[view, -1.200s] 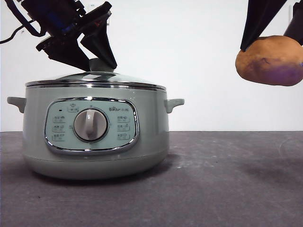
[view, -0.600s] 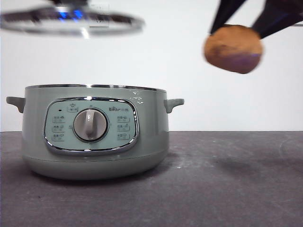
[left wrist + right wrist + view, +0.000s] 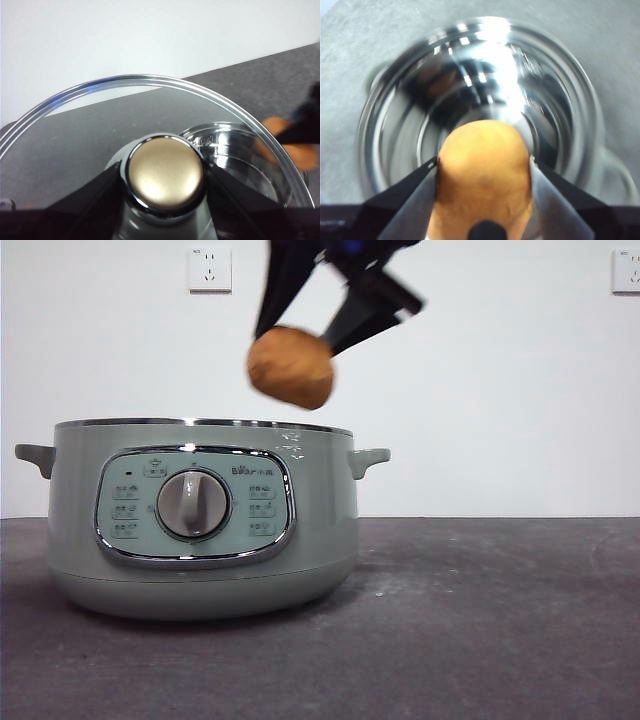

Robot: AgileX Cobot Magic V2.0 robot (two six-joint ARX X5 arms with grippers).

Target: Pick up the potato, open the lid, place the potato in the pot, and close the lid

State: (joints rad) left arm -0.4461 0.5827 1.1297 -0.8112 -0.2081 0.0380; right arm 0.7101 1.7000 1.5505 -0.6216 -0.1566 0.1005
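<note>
The right gripper (image 3: 305, 325) is squeezing the potato (image 3: 291, 366) over the open pot (image 3: 205, 515), the left gripper (image 3: 164, 172) is pinching the lid (image 3: 100, 115) up high, so I think dropping the potato in is next.

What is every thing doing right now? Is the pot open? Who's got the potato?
pot: open, no lid on it, standing on the table.
lid: lifted off, held up by its knob.
potato: in the air above the open pot.
left gripper: shut on the lid's knob.
right gripper: shut on the potato.
</note>
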